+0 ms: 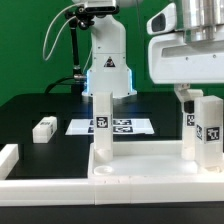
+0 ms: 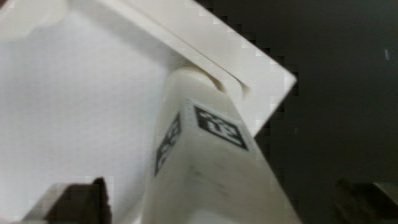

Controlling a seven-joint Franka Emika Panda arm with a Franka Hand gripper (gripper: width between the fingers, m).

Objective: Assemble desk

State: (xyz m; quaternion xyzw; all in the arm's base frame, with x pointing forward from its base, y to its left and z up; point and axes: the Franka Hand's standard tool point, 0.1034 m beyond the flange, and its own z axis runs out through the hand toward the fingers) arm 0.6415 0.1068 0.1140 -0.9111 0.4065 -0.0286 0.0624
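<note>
The white desk top lies flat near the front of the table. One leg stands upright on its left corner and two more legs stand at the exterior view's right. A fourth leg lies loose on the black table. My gripper hangs over the right-hand legs. In the wrist view a tagged leg rises from a corner of the top between my dark fingers, with gaps on both sides. The gripper is open.
The marker board lies flat behind the desk top. A white border rail runs along the front edge, and another piece of rail sits at the exterior view's left. The robot's base stands at the back.
</note>
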